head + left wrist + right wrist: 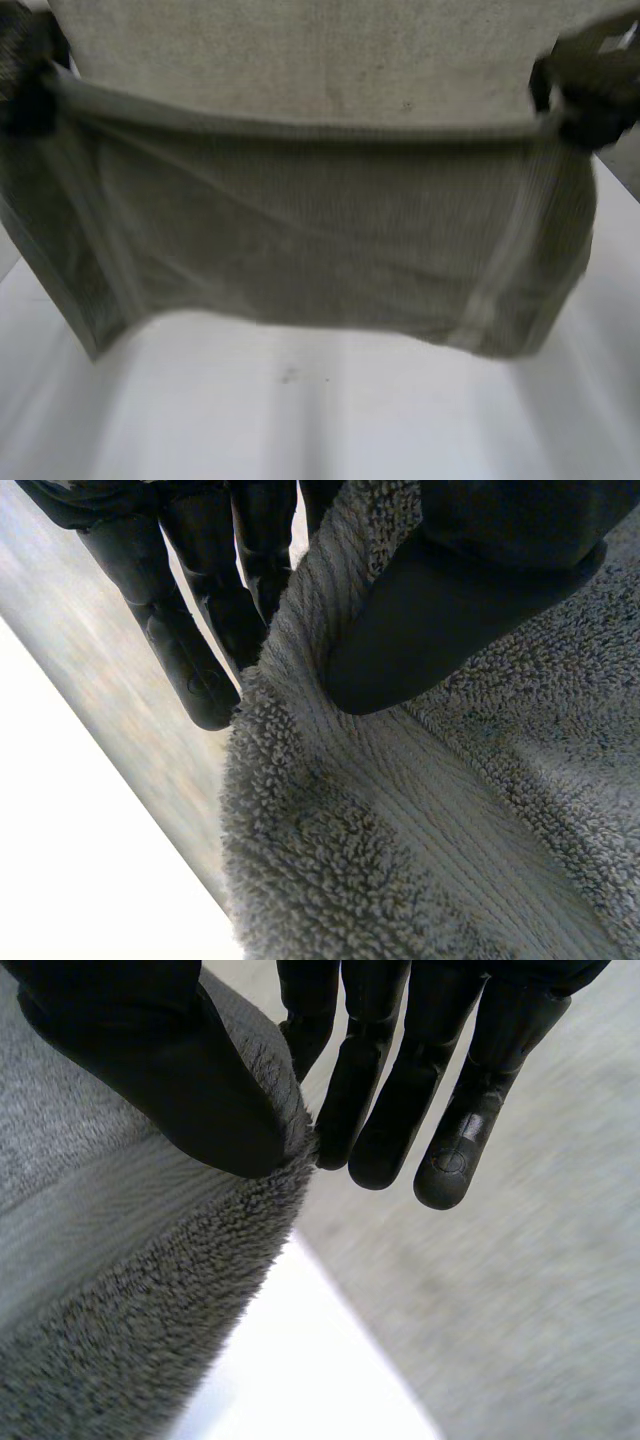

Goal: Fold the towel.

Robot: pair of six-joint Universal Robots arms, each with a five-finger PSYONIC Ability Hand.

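The grey towel (pixel 320 230) is held up above the white table (pixel 320 410), stretched between my two hands. Its lower part hangs down in front with pale stripes near both sides. My left hand (pixel 28 100) grips the towel's left end. In the left wrist view its thumb (pixel 450 610) presses the towel (pixel 450 810) against the fingers (pixel 190 650) behind. My right hand (pixel 590 95) grips the right end. There the thumb (pixel 170 1070) pinches the towel's edge (pixel 120 1290) against straight fingers (pixel 450 1110).
Bare white table shows below the hanging towel, and under each hand (pixel 80 830) (pixel 300 1380). The table's right edge (pixel 620 190) runs close to my right hand.
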